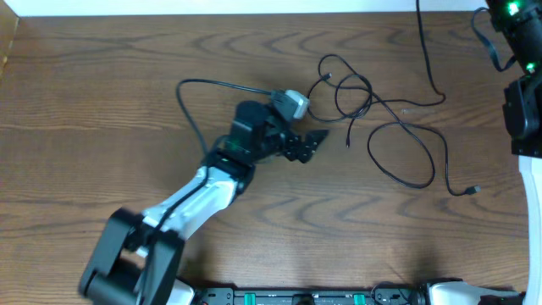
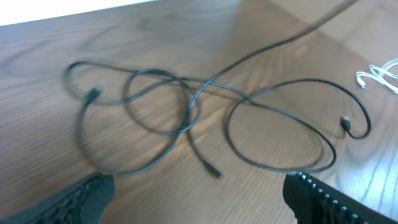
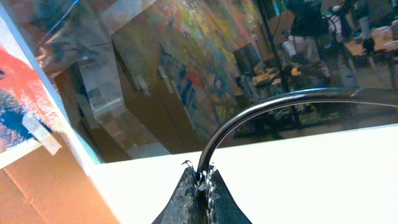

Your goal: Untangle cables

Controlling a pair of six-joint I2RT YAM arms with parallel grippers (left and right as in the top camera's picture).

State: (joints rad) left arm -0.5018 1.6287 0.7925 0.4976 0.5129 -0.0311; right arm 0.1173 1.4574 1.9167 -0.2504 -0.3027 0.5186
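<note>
Black cables [image 1: 373,100] lie in loose crossing loops on the wooden table, right of centre. My left gripper [image 1: 306,144] is just left of the tangle, open, with nothing between its fingers. In the left wrist view the loops [image 2: 186,81] spread ahead of the left gripper [image 2: 199,199], and one plug end [image 2: 217,174] lies nearest to it. A bit of white cable [image 2: 376,74] shows at the right edge. One black strand [image 1: 421,34] runs off the table's far edge. My right gripper [image 3: 202,171] is shut on a black cable [image 3: 249,112] that arcs away to the right.
The right arm's body [image 1: 521,85] stands at the table's right edge. The left arm [image 1: 195,199] reaches in from the near left, with its own thicker wire [image 1: 190,93] looping behind it. Another plug end [image 1: 472,191] lies near the right side.
</note>
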